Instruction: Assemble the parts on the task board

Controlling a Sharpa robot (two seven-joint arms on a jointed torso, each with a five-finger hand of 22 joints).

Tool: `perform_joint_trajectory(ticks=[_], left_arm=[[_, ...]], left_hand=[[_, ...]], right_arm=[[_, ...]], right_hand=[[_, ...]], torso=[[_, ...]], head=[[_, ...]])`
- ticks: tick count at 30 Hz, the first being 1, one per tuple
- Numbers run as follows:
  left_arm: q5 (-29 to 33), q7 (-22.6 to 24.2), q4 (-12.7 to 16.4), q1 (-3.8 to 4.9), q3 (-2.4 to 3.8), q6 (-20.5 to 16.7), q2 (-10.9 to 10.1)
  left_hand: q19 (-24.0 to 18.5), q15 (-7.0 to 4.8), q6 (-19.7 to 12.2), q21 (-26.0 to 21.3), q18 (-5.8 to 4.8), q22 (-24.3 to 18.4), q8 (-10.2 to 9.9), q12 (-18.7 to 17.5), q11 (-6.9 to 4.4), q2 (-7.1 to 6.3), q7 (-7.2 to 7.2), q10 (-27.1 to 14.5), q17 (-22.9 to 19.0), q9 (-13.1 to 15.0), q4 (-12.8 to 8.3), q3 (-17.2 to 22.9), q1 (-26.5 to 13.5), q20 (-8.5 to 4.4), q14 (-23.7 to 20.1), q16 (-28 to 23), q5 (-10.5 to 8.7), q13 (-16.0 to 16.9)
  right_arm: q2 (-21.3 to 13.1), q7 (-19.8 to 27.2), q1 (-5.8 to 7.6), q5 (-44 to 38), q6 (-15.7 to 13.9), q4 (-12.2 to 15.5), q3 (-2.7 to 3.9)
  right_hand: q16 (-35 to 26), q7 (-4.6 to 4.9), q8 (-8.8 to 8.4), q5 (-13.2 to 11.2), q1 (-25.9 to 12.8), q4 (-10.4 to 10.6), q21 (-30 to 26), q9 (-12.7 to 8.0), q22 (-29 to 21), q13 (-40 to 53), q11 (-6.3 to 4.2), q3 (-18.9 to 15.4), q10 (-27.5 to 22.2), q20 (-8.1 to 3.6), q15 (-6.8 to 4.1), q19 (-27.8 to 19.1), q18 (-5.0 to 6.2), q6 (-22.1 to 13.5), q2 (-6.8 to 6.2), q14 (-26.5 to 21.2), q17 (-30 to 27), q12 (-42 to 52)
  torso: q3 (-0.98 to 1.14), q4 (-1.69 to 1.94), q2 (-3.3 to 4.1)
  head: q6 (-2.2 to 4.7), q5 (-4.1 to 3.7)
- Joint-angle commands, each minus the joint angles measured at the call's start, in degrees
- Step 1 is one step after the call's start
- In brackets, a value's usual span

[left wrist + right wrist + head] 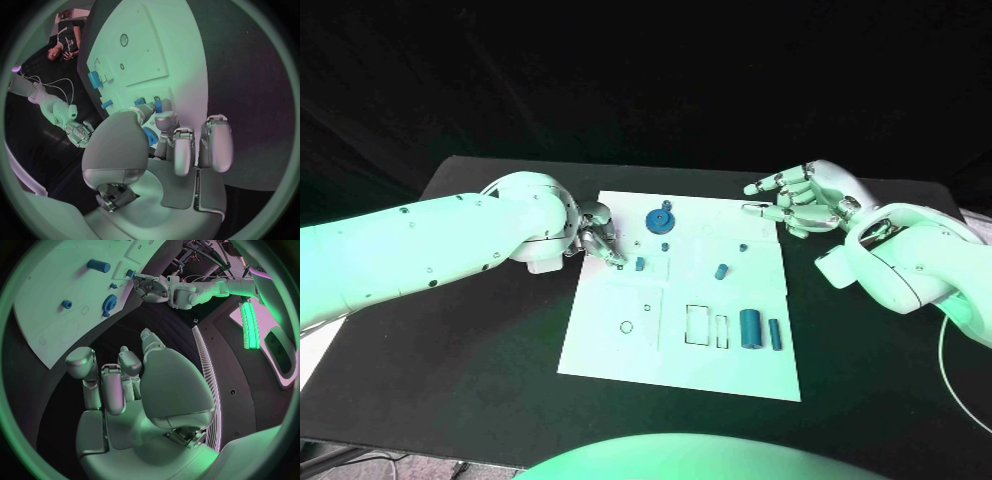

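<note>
The white task board (687, 345) lies mid-table. On it are a blue gear (661, 220), a short blue peg (721, 270), a thick blue cylinder (750, 328) and a thinner one (773, 334). My left hand (596, 238) sits at the board's left edge with its fingers curled, fingertips (164, 117) right at a small blue part (640, 264). Whether they pinch it is hidden. The gear (150, 136) peeks out between thumb and fingers. My right hand (798, 200) hovers by the board's far right corner, fingers apart and holding nothing. The right wrist view shows the gear (109, 302) and the left hand (150, 287).
Outlined slots (697, 326) and a small round hole (626, 326) mark the board's near half. Black table (488, 340) surrounds the board on all sides.
</note>
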Motion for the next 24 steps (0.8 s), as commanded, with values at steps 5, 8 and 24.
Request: perform_joint_trajectory(ticks=[5, 8, 24], left_arm=[[-0.59, -0.38, -0.06, -0.14, -0.12, 4.25, 0.09], [-0.58, -0.49, -0.06, -0.14, -0.12, 4.37, 0.11], [0.29, -3.0, -0.93, -0.14, -0.12, 5.29, 1.66]], left_hand=[[1.89, -0.13, 0.67, 0.16, 0.03, 8.36, 0.33, 0.15, 0.0, -0.01, -0.06, 0.48, 15.06, -0.06, -8.55, 8.89, -0.61, -0.13, 5.82, 0.17, 0.41, -0.1], [1.89, -0.13, 0.67, 0.16, 0.03, 8.36, 0.33, 0.15, 0.0, -0.01, -0.06, 0.48, 15.06, -0.06, -8.55, 8.89, -0.61, -0.13, 5.82, 0.17, 0.41, -0.1], [2.02, -0.18, 1.45, 0.37, -0.03, 8.62, 0.71, 0.55, -0.13, 0.34, -0.29, 1.15, 15.06, -0.46, -8.28, 9.34, -2.89, -0.15, 5.82, 0.17, 0.52, 0.26]], right_arm=[[0.03, 0.5, -0.06, -0.17, 1.52, 0.0, 0.0], [0.02, 0.5, -0.06, -0.17, 1.57, 0.02, 0.0], [0.05, 0.51, -0.06, -0.17, 1.6, 0.1, 0.0]], right_hand=[[-0.35, -0.17, 0.07, 0.34, -0.08, -0.03, -0.2, 0.05, -0.05, -0.05, -0.08, -0.42, -0.52, -0.04, 0.08, -0.13, 0.47, 0.0, 0.67, 3.06, 2.4, -0.16], [-0.35, -0.17, 0.07, 0.34, -0.08, -0.03, -0.2, 0.05, -0.05, -0.05, -0.08, -0.42, -0.52, -0.04, 0.08, -0.13, 0.47, 0.0, 0.67, 3.06, 2.4, -0.16], [-0.35, -0.17, 0.07, 0.34, -0.08, -0.03, -0.2, 0.05, -0.05, -0.05, -0.08, -0.42, -0.52, -0.04, 0.08, -0.13, 0.47, 0.0, 0.67, 3.06, 2.4, -0.16]], torso=[[0.03, -0.01, 0.0], [0.0, -0.01, 0.0], [0.05, -0.09, 0.03]], head=[[-0.14, 0.05], [-0.25, 0.09], [-0.43, 0.14]])
